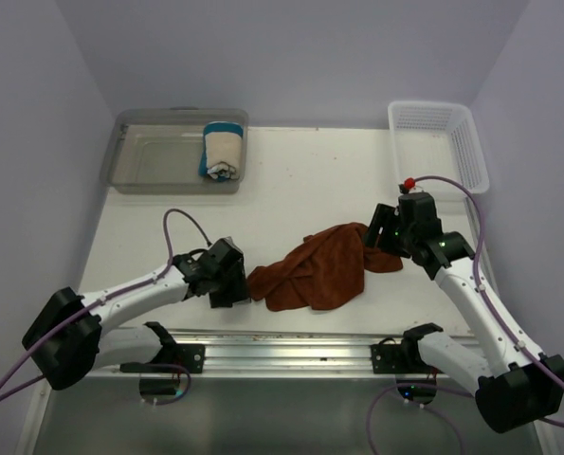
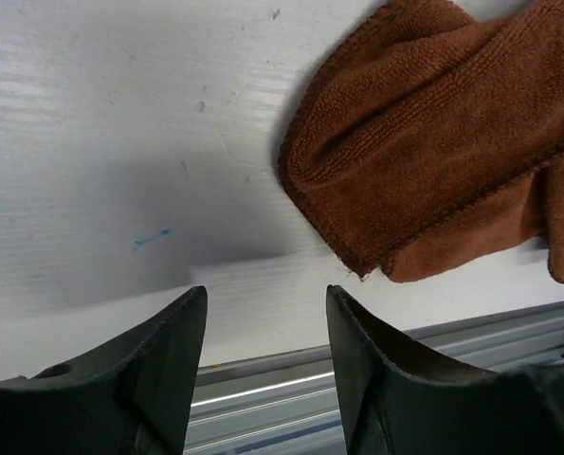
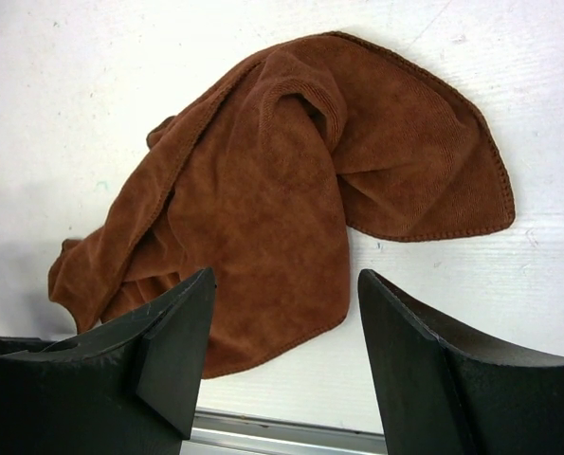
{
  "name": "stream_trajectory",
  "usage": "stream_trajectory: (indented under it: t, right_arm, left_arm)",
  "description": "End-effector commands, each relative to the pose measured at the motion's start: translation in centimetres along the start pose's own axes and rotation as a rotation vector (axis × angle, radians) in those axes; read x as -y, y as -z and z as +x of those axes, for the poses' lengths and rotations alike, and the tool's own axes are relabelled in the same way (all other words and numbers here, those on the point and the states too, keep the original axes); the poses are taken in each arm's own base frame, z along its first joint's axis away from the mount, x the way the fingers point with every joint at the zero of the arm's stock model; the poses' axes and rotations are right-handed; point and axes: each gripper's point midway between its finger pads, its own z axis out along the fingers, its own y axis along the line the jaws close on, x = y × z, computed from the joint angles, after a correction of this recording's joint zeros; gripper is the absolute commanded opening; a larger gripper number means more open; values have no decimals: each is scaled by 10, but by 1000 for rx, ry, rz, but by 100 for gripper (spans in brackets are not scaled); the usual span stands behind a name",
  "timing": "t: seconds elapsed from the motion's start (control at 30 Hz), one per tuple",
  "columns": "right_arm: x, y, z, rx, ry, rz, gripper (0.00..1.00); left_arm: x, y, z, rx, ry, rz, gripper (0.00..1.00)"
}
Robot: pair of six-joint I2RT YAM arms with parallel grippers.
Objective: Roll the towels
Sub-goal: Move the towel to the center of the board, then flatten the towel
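Our left tool stands open and empty just left of the rust-brown towel, which lies crumpled on the counter; behind that towel and to its left, the cream towel sits rolled in the clear bin. At the rust-brown towel's right end our right tool gapes over the cloth, gripping nothing. We judge we should pinch two corners and spread it flat and square before rolling tightly from one edge; we can read no lettering anywhere.
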Motion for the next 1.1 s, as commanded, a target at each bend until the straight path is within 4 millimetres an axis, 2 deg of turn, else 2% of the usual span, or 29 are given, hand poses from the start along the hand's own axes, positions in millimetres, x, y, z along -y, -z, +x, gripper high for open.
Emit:
stream_trajectory:
  t: [0.0,0.03,0.2,0.4,0.57,0.7,0.77,0.8,0.83,0.9,0.97,1.0,1.03,1.07]
  right_arm:
    - [-2,-1,1,0,19,-12,66]
    - [-1,-2,2,-5,16,-11,66]
    - [-1,-6,7,-21,12,-16,66]
    - [1,-5,9,-25,11,-10,66]
    - [4,-7,16,-35,4,-6,66]
    - [4,-7,17,-39,-1,-11,66]
    - [4,-6,17,-37,-1,-12,66]
    - [3,-6,17,-39,0,-14,66]
    - [4,-6,17,-38,3,-10,66]
    - [7,-7,18,-39,5,3,66]
    - [14,-4,15,-28,25,45,67]
    - [19,-2,13,-18,39,69,67]
    - [22,0,11,-9,50,86,67]
    - [27,2,7,4,56,113,68]
  left_arm:
    - [28,5,-5,40,94,141,58]
    - [37,8,-8,55,93,191,58]
    - [54,3,-3,8,76,262,60]
    - [59,-12,5,-52,90,267,61]
    - [57,-17,0,-32,93,238,58]
    - [51,-21,-4,-25,104,179,43]
    - [47,-21,-5,-19,106,151,32]
    - [46,-19,-10,3,107,140,25]
    - [46,-15,-13,18,105,135,13]
    - [46,-7,-25,68,101,120,0]
    - [43,8,-46,161,65,105,0]
    - [54,22,-61,214,48,126,0]
    - [50,33,-67,238,32,96,0]
    - [44,43,-81,300,2,49,0]
